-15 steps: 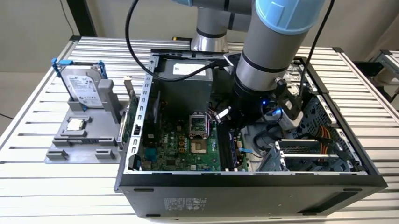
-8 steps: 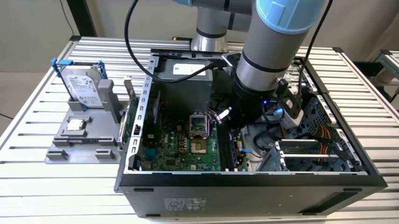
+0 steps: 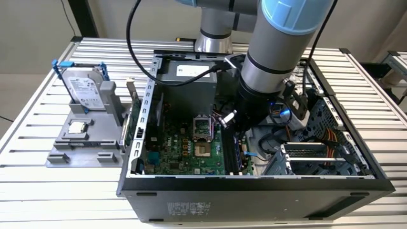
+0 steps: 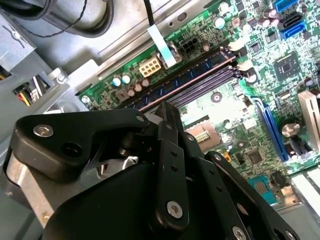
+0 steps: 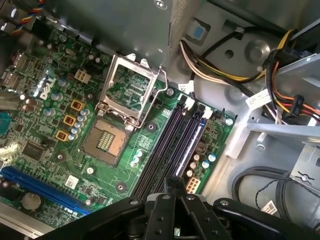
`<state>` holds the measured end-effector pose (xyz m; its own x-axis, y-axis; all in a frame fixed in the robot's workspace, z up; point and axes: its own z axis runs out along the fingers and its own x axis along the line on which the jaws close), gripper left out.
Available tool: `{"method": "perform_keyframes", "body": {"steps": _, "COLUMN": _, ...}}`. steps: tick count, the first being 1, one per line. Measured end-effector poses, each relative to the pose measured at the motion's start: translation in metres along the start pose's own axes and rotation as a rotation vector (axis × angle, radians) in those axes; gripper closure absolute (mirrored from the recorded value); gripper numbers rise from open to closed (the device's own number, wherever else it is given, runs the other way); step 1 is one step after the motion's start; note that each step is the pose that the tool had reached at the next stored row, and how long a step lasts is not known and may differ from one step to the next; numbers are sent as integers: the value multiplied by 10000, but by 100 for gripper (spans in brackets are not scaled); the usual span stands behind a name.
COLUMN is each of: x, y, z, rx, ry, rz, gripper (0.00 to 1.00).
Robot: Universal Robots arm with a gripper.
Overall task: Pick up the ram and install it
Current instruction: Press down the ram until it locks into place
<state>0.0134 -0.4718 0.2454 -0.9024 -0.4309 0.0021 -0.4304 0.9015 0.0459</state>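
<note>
An open computer case (image 3: 254, 183) is set on a slatted table (image 3: 51, 191). A hard drive (image 3: 86, 90) is stood on a holder (image 3: 79, 143) at the exterior view's left, beside the case.

From my feed, everything sits on a ribbed aluminium table (image 3: 356, 90) with long slats. Past its far edge there's a plain beige wall (image 3: 38, 19) and a dark upright post (image 3: 85, 18).
</note>
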Motion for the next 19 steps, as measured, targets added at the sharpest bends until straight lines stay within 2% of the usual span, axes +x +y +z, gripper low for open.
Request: {"method": "perform_keyframes", "body": {"steps": 19, "x": 0, "y": 0, "z": 0, "rx": -9, "ry": 85, "rz": -1357, "gripper": 100}}
